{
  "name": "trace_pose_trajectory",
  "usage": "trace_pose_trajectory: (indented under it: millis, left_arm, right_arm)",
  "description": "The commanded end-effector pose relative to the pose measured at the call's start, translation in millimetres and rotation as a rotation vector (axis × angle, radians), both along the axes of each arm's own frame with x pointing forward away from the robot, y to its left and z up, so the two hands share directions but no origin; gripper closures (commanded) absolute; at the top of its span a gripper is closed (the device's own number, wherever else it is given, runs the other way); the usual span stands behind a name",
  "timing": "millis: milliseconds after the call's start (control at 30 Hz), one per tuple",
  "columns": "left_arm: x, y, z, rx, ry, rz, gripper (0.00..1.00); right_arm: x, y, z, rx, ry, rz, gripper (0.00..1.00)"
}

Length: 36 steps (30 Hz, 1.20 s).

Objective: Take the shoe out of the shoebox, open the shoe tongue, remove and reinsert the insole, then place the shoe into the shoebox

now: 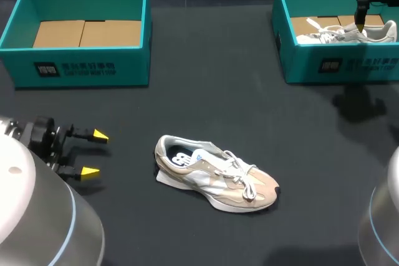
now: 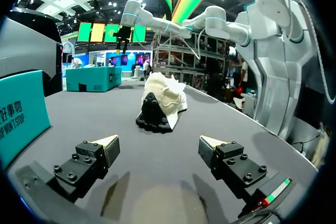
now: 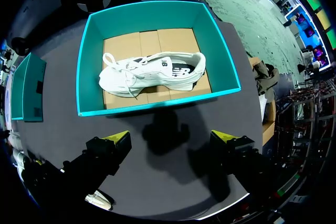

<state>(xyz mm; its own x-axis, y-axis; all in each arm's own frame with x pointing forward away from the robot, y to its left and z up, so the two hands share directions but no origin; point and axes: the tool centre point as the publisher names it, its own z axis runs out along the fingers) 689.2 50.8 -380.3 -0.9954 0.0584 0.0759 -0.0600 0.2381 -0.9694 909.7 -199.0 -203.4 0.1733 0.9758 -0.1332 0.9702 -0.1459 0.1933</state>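
Beige shoe (image 1: 215,175) lies on table (image 1: 187,104) middle, free space around | white shoe (image 3: 152,73) inside teal shoebox (image 3: 90,66) | left gripper (image 1: 93,152) near left edge, fingers spread | right gripper (image 3: 170,141) fingers spread, shoebox ahead of it

- Our left arm (image 1: 31,216) comes in low at the near left corner, with the wrist lying nearly level.
- Our left gripper (image 1: 95,153) points out sideways towards the middle. Its two yellow-tipped fingers are spread wide, one tip beside the other.
- Our right arm (image 2: 226,27) stretches far out and high.
- Our right gripper (image 3: 172,139) faces straight down, with its fingers set wide apart.
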Motion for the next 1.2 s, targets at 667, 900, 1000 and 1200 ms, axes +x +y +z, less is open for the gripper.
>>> trace_pose_trajectory:
  millis: [667,900,1000,1200]
  left_arm:
    - [6.1,-26.2,-13.0,-0.006,-0.012,-0.003,0.0]
    - [14.3,-34.7,-14.7,0.001,-0.013,-0.041,0.0]
    - [13.2,-41.5,-17.0,0.007,-0.019,-0.054,0.0]
    - [12.9,-52.7,-18.3,0.008,-0.03,-0.073,0.0]
  right_arm:
    - [-0.4,0.0,-0.3,-0.001,-0.001,0.0,0.0]
    - [-0.4,0.0,-0.3,-0.001,-0.001,0.0,0.0]
    - [-0.4,0.0,-0.3,-0.001,-0.001,0.0,0.0]
    - [-0.4,0.0,-0.3,-0.001,-0.001,0.0,0.0]
